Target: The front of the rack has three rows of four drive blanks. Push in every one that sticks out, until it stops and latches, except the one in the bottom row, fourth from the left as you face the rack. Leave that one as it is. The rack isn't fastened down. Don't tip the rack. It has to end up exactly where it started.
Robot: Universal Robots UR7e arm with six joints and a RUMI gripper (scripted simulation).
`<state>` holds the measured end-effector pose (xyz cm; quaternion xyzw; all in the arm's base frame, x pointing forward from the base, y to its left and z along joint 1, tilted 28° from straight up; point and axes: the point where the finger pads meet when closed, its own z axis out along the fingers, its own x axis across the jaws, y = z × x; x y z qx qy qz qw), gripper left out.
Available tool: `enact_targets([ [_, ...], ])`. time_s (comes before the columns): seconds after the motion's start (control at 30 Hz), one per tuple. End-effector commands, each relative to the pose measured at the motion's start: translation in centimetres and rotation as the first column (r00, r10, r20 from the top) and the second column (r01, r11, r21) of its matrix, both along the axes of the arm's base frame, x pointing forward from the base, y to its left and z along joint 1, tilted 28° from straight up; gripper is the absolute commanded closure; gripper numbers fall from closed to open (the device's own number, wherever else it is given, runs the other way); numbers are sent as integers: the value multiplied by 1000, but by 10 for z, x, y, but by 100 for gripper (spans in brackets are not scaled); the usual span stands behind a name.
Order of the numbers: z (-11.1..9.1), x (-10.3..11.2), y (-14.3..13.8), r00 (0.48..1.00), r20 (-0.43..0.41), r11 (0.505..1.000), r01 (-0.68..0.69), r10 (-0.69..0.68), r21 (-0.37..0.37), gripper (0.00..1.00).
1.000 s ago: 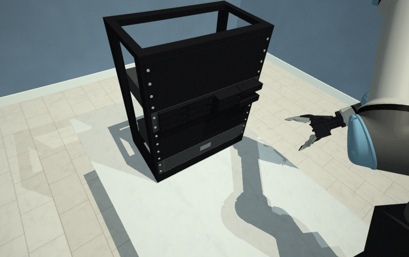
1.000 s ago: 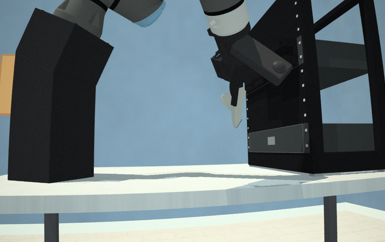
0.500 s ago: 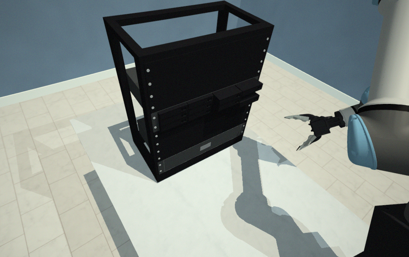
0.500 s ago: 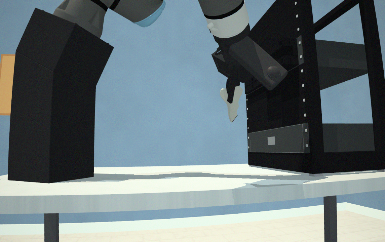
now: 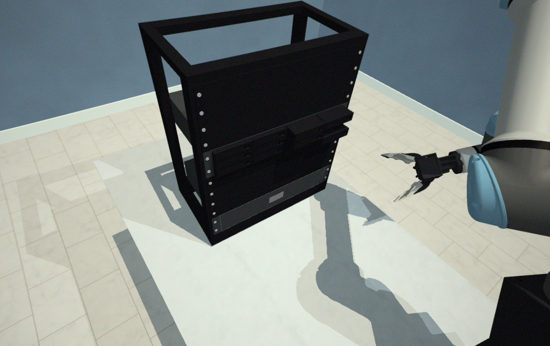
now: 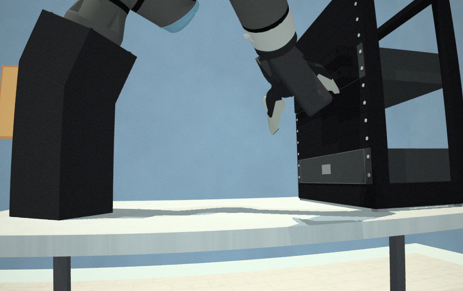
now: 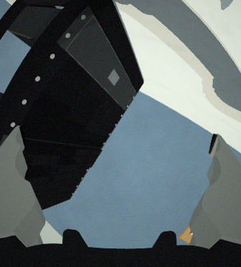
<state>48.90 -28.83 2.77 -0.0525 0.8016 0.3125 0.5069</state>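
Top view. Black open-frame rack standing upright on a white desk, front face toward the lower right. Drive blanks in a band across the middle of the front: those on the right half, upper rows, stick out past the face (the top right one most plainly); those on the left half sit closer to flush. Individual rows in the dark band are hard to separate. Grey panel with a pale label low on the front. End effector to the right of the rack, well apart from it, fingers spread wide with nothing between them. Arm pale with a blue joint cap, entering from the right edge.

Exterior view. Rack at the right end of the desk, feet flat on the surface. Black pedestal at the left end. End effector in front of the rack's face at mid-height, one pale finger pointing down (the other partly behind the wrist body). Whether it touches the face cannot be told from here. Orange panel on the far wall.

Wrist view. Grey fingers at either edge, far apart, gap vacant. Rack tilted across the upper left, its grey labelled panel in sight; desk at upper right.
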Motion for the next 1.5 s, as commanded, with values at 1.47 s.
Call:
enact_targets([
  [1.47,54,-2,109,992,-124,410,108,13,906,0],
])
